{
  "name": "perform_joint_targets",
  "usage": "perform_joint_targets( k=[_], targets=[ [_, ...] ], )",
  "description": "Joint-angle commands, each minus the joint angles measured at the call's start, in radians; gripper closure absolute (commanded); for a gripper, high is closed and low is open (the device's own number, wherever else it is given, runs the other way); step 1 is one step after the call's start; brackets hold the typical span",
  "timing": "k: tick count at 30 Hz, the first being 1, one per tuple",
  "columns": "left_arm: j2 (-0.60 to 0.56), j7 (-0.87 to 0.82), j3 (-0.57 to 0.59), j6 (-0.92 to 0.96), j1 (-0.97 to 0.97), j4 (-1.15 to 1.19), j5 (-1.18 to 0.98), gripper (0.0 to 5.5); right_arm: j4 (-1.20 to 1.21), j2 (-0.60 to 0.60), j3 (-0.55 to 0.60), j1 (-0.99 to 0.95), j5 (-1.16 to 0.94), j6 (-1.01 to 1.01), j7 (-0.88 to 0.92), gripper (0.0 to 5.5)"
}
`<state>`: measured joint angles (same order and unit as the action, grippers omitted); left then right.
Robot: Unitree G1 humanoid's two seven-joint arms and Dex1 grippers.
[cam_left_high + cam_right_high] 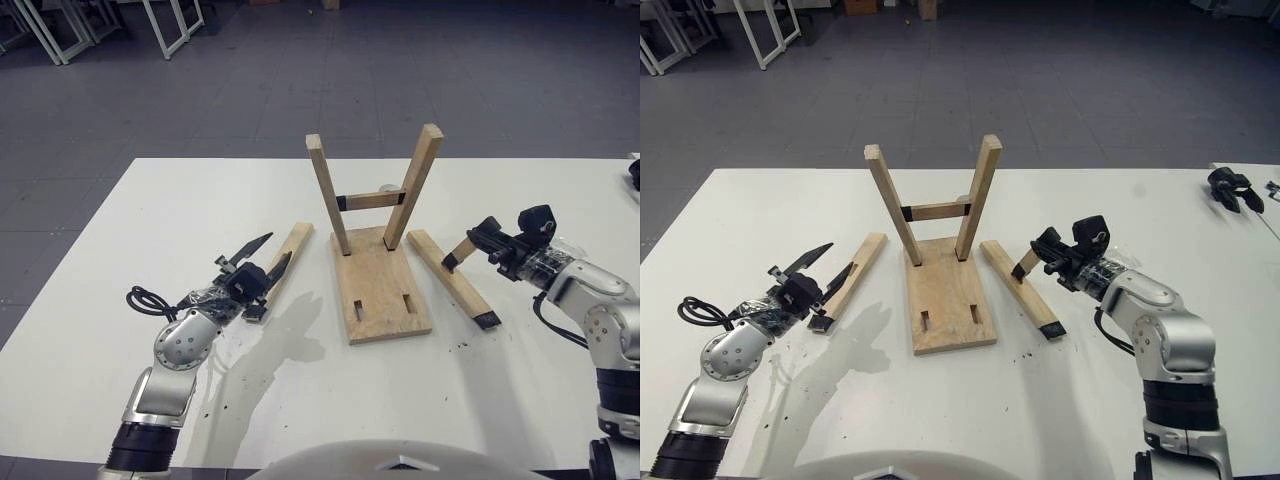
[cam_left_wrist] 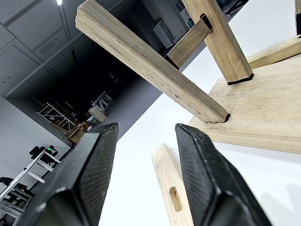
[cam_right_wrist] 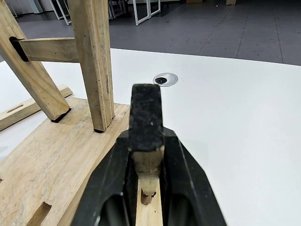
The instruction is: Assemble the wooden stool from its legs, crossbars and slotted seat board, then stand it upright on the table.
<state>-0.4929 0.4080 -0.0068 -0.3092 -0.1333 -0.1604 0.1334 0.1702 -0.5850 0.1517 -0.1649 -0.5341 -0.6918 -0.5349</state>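
The slotted seat board lies flat on the white table. Two legs stand in its far slots, joined by a crossbar. Its two near slots are empty. A loose leg lies left of the board, and my left gripper is open just beside its near end; its slotted far end shows between the fingers. Another loose leg lies right of the board. My right gripper is shut on a short black-tipped crossbar, held over that leg.
A black clamp-like object rests at the table's far right edge. A round cable grommet sits in the tabletop behind the standing legs. Dark specks lie scattered on the table near my left arm.
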Motion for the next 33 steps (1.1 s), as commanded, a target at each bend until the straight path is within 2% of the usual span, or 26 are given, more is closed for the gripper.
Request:
perform_joint_targets(
  k=[1,9,24,33],
  targets=[
    [0.0,0.0,-0.005,0.016,0.002,-0.007,0.005,3.29,0.032,0.015,-0.007,0.056,0.018,-0.046,0.036,5.09],
    [0.008,-0.003,-0.009,0.019,-0.011,-0.016,0.007,3.29,0.144,0.083,0.05,0.004,0.019,0.044,0.117,5.09],
    [0.008,0.001,-0.004,0.027,-0.007,-0.01,0.001,3.29,0.105,0.062,-0.008,0.131,0.078,0.03,0.083,5.09],
    [0.013,0.0,-0.009,0.025,-0.005,-0.005,0.002,3.29,0.041,0.12,0.111,0.12,-0.009,-0.049,0.143,5.09]
  ],
)
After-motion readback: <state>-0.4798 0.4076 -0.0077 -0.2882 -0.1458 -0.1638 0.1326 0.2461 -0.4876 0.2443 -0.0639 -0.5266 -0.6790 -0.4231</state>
